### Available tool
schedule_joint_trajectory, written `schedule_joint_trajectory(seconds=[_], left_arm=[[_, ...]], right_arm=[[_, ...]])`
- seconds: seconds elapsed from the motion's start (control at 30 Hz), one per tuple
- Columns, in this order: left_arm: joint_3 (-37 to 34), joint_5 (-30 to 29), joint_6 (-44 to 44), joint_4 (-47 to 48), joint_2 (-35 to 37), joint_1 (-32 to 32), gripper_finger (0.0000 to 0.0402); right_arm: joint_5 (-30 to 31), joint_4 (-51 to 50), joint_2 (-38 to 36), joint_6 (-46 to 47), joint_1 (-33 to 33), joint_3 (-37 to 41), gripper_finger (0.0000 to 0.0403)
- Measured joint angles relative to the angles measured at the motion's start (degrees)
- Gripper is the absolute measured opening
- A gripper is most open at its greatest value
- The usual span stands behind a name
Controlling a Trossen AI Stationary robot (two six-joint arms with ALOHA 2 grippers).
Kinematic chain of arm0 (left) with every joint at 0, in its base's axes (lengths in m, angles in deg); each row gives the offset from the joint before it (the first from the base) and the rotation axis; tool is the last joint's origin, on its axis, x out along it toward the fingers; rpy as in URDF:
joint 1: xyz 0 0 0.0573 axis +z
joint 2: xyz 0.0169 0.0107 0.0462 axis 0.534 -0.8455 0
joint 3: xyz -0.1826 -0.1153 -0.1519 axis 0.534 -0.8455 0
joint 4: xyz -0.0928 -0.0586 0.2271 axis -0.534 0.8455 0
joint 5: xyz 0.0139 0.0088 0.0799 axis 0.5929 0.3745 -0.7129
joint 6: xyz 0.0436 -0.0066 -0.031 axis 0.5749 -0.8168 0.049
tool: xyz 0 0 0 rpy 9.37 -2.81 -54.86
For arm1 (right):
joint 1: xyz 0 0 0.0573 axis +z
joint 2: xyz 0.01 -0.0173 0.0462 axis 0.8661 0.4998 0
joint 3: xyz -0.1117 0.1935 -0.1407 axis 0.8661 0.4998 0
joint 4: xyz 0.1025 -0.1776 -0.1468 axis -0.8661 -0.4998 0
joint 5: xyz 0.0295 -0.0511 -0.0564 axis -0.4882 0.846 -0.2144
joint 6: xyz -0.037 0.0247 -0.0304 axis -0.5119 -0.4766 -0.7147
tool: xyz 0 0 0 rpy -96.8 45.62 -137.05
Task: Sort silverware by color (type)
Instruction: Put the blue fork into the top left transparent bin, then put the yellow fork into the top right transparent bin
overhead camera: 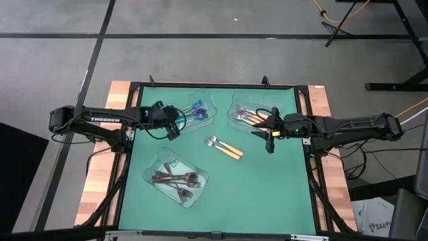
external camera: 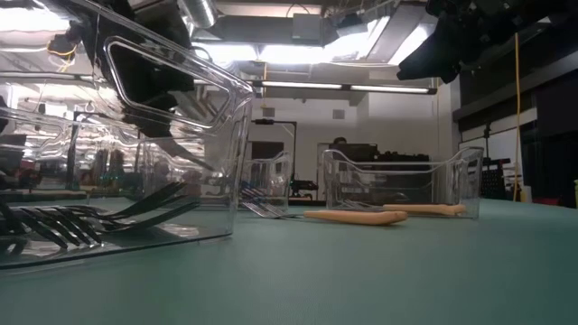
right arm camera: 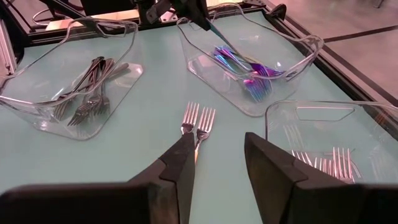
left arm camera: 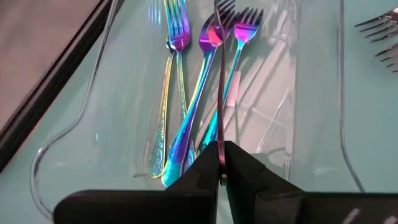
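My left gripper [overhead camera: 175, 122] is at the far-left clear tray [overhead camera: 208, 115], shut on an iridescent fork [left arm camera: 220, 93] whose tines [left arm camera: 225, 6] reach over several iridescent pieces of silverware [left arm camera: 186, 93] lying in that tray. Two orange-handled forks [overhead camera: 225, 147] lie flat on the green mat at the table's middle. My right gripper [right arm camera: 214, 163] hovers open above the mat, right of them, beside the far-right tray [overhead camera: 235, 106] of orange-handled forks. Dark forks [overhead camera: 178, 179] lie in the near-left tray. My left gripper pinches the iridescent fork's handle [left arm camera: 221, 144] between its two fingers, near the handle's free end. The fingers slant down from the table's left side and lie along the fork. The fork juts out ahead of them, tilted, tines lowest inside the tray [right arm camera: 231, 48].
Three clear trays [right arm camera: 43, 118] stand on the green mat. Black frame rails [overhead camera: 214, 86] run along the mat's edges. Bare mat lies at the near right [overhead camera: 267, 194].
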Motion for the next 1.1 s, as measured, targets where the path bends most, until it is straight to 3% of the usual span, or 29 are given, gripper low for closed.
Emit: schedule_joint_trajectory(seconds=[0.37, 0.77, 1.1], left_arm=[[0.02, -0.06, -2.36, 1.26, 0.02, 0.04, 0.0011], [0.02, -0.36, -3.43, 1.32, 0.02, 0.04, 0.0092], [1.52, -0.33, -3.29, 0.69, 0.06, 0.04, 0.0096]], right_arm=[[0.11, 0.00, 0.00, 0.00, 0.00, 0.00, 0.0129], [-1.16, 0.00, 0.00, 0.00, 0.00, -0.02, 0.0129], [-1.23, 3.69, 3.60, 4.98, 0.00, -0.02, 0.0129]])
